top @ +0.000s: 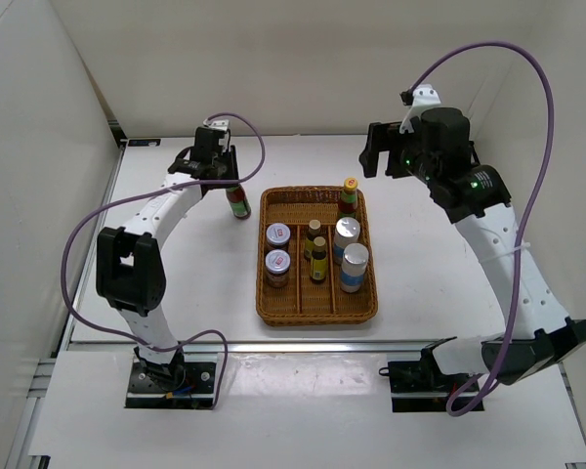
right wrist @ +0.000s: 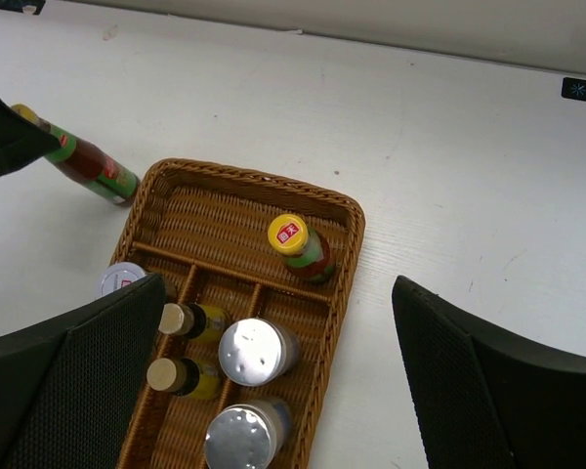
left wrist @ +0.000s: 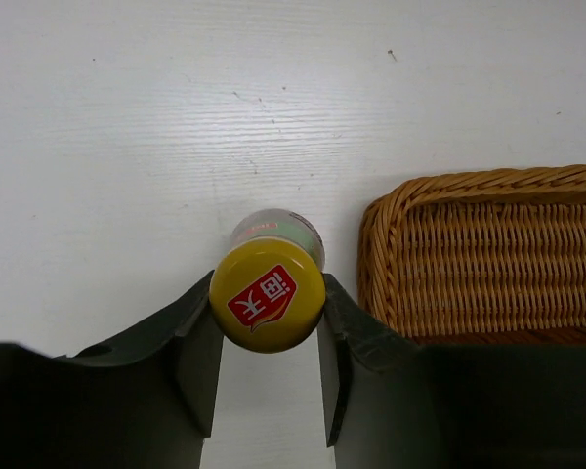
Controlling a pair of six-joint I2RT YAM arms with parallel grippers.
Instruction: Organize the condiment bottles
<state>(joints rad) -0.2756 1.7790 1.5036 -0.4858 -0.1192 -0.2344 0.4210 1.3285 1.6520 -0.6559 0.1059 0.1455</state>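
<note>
The left gripper (left wrist: 271, 298) is clamping shut on a tall yellow-capped bottle (top: 238, 202), which is standing on the table (top: 176, 127) just left of the wicker tray (top: 317, 315), near its upper-left corner. The right gripper (right wrist: 278, 293) is hanging wide open and empty at the upper right of the overhead view. A second tall bottle (top: 348, 196), two jars (top: 278, 234), two tiny bottles (top: 319, 256) and two silver-topped cylinders (top: 354, 266) are sitting inside the tray.

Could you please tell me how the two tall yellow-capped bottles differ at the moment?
The outer bottle is outside the wicker tray, by its far left corner; the tray bottle sits in the tray's back compartment. The left claw is shut on the outer bottle; nothing touches the tray bottle. Both have yellow caps and red-and-green labels.
</note>
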